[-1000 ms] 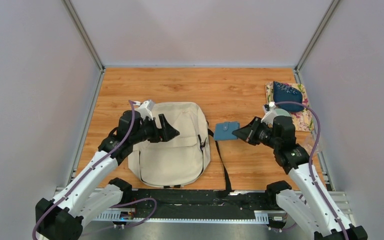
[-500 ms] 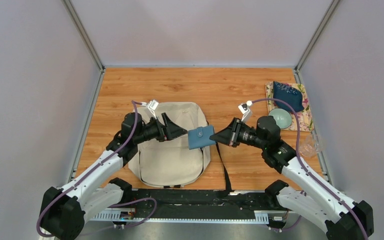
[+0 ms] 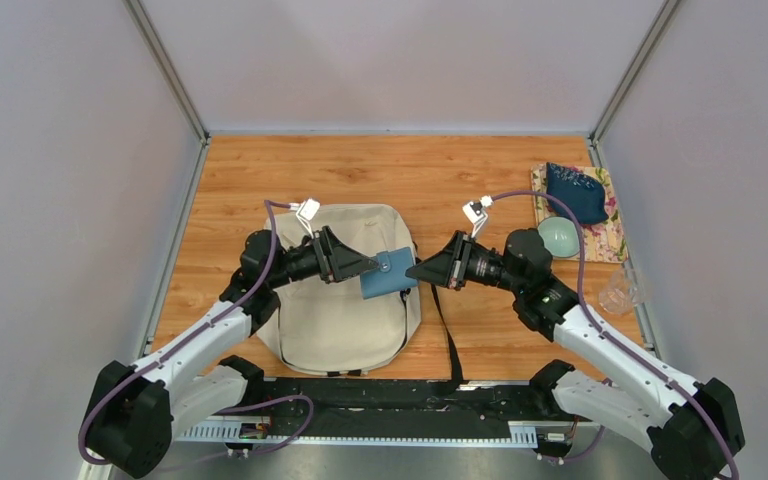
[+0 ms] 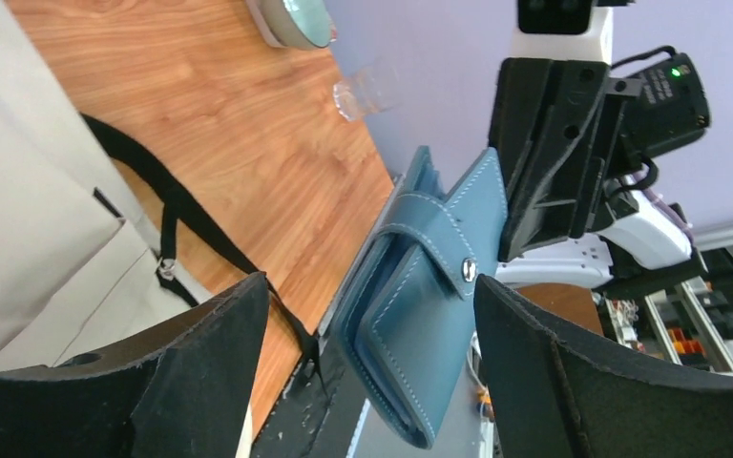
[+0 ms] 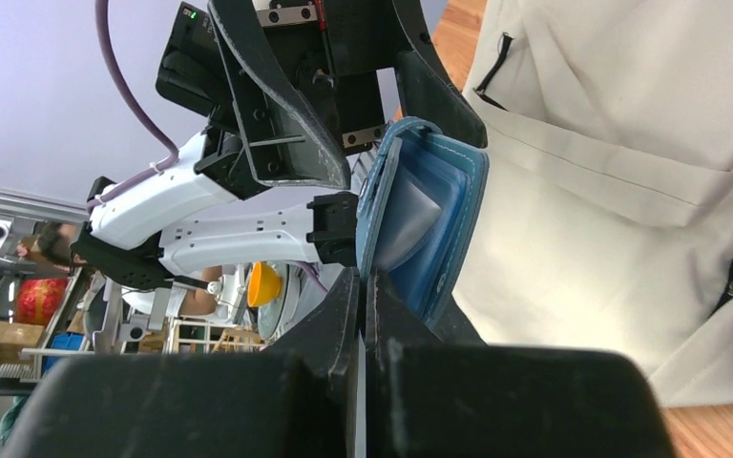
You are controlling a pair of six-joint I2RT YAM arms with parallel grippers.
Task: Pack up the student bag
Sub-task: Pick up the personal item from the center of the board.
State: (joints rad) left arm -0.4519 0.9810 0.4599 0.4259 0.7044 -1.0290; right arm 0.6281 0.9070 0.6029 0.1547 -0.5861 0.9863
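The student bag (image 3: 340,315) is a beige canvas backpack lying flat on the wooden table; it also shows in the left wrist view (image 4: 19,191) and the right wrist view (image 5: 620,162). My right gripper (image 3: 412,272) is shut on the edge of a teal wallet (image 3: 387,275) and holds it in the air above the bag's right side. My left gripper (image 3: 368,264) is open, its two fingers either side of the wallet's other end (image 4: 429,315) without closing on it. In the right wrist view the wallet (image 5: 429,219) stands up from my pinched right gripper (image 5: 363,286).
A floral mat (image 3: 610,238) at the far right holds a dark blue pouch (image 3: 574,190) and a pale green bowl (image 3: 558,237). A clear glass (image 3: 620,292) stands near the right wall. The bag's black strap (image 3: 447,330) trails on the table to its right.
My right gripper has carried the wallet leftward from the table beside the bag to over the bag. My left gripper has reached right, so the wallet now sits between its open fingers.
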